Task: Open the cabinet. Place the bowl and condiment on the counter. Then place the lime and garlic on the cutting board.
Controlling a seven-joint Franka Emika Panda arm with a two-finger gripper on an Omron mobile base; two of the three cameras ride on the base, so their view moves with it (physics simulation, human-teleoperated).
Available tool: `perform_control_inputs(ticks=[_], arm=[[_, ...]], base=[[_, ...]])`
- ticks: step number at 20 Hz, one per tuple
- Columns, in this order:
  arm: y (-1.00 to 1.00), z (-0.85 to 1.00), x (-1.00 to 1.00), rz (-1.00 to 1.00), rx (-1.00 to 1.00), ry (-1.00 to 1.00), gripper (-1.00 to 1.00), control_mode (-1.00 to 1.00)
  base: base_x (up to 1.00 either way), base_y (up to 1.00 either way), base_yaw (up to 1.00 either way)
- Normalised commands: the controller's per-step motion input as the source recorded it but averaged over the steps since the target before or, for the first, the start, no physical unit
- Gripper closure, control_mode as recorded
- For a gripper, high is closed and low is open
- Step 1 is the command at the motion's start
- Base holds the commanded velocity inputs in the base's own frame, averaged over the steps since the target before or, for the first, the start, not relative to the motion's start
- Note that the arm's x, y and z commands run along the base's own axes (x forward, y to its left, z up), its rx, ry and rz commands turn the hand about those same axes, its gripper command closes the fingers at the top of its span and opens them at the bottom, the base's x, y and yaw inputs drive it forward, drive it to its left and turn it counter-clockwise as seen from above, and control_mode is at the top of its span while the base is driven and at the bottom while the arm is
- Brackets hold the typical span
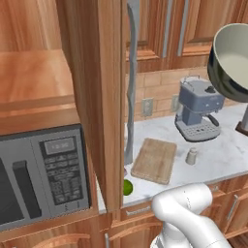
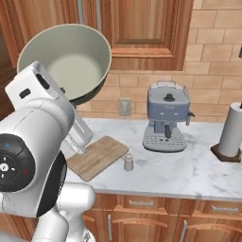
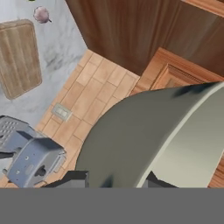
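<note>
While the tall reddish-brown wooden cabinet door (image 1: 99, 97) stands swung open edge-on in the left base view, its long grey bar handle (image 1: 131, 82) running vertically, the round deep bowl with a dark outside and pale cream inside (image 1: 231, 60) hangs in the air at the upper right, tipped so its mouth faces toward the camera and upward. Below it, on the white marble tabletop (image 1: 218, 160), the flat light-wood cutting board (image 1: 155, 160) lies with its long axis running away from the front edge, bare. A small pale shaker bottle (image 1: 192, 156) stands upright just right of the board, and a blue-grey coffee machine (image 1: 198, 109) stands behind it. A bright green lime (image 1: 127, 187) sits at the front edge of the tabletop, partly hidden by the door.

From the right base view, the bowl (image 2: 66, 59) is high above the board (image 2: 97, 157), its mouth turned toward the camera and up, with the white arm's hand just under its lower rim. The shaker (image 2: 128, 163) stands near the board's right corner, the coffee machine (image 2: 166, 118) beyond it, and a white paper-towel roll (image 2: 232, 130) far right.

Along the hand view, the bowl's rim (image 3: 175, 131) sits between the two dark fingers (image 3: 76, 177), which stand narrowly apart, pinching the wall. A pinkish-white garlic bulb (image 3: 41, 14) lies on the marble beside the board (image 3: 19, 57).
</note>
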Motion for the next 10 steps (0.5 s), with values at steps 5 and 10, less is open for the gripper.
perform_control_inputs(ticks=[5,10], arm=[[0.00,0.00,0.00,0.00,0.00,0.00,1.00,1.00],[0.00,0.00,0.00,0.00,0.00,0.00,1.00,1.00]], base=[[0.30,-0.45,0.14],[0.24,-0.52,0.11]])
